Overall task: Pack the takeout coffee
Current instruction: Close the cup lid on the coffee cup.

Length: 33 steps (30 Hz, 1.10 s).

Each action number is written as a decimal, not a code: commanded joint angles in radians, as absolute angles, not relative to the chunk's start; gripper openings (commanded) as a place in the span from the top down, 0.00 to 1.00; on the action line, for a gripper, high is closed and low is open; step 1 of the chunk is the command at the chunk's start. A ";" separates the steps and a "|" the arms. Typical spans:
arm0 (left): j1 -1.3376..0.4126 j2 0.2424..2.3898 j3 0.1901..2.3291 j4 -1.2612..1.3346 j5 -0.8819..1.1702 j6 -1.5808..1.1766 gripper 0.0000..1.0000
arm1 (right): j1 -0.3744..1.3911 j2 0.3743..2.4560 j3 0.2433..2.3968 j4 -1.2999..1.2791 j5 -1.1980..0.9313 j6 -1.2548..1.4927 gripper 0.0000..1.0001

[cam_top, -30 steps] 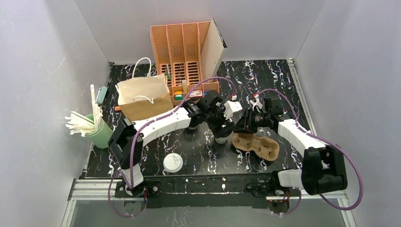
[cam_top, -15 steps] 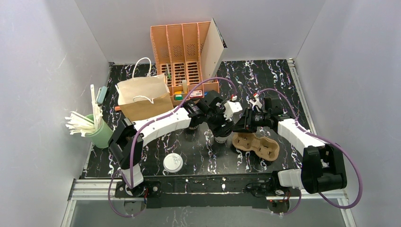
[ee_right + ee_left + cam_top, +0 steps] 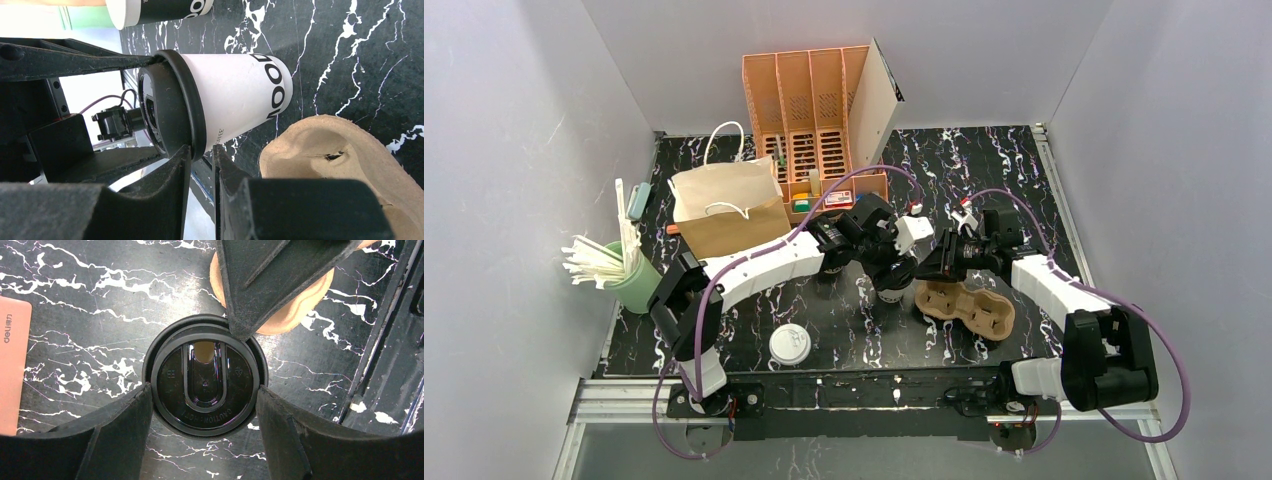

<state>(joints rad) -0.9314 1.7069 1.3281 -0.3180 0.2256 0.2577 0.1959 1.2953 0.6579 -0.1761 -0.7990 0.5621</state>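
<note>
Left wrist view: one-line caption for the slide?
Top-down on the black lid, left gripper closed on its rim, cardboard carrier beyond.

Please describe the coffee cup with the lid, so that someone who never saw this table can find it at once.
Start from the orange file rack at the back, then come forward to the brown pulp cup carrier. Just left of it stands a white paper cup under the left gripper; only this cup wears a black lid.
</note>
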 commanded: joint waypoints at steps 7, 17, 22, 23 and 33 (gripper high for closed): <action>-0.939 1.752 1.428 -0.407 0.119 0.215 0.39 | 0.210 1.180 0.872 -0.361 -0.549 0.499 0.37; -0.938 1.894 1.587 -0.352 -0.043 0.141 0.37 | 0.208 0.946 0.850 -0.420 -0.261 0.535 0.27; -0.930 1.979 1.651 -0.294 -0.091 0.077 0.37 | 0.207 0.874 0.877 -0.496 -0.137 0.521 0.27; -0.928 1.990 1.664 -0.285 -0.100 0.065 0.36 | 0.207 0.862 0.882 -0.509 -0.119 0.516 0.27; -0.927 1.960 1.686 -0.308 -0.136 0.035 0.02 | 0.208 0.799 0.897 -0.556 -0.064 0.494 0.17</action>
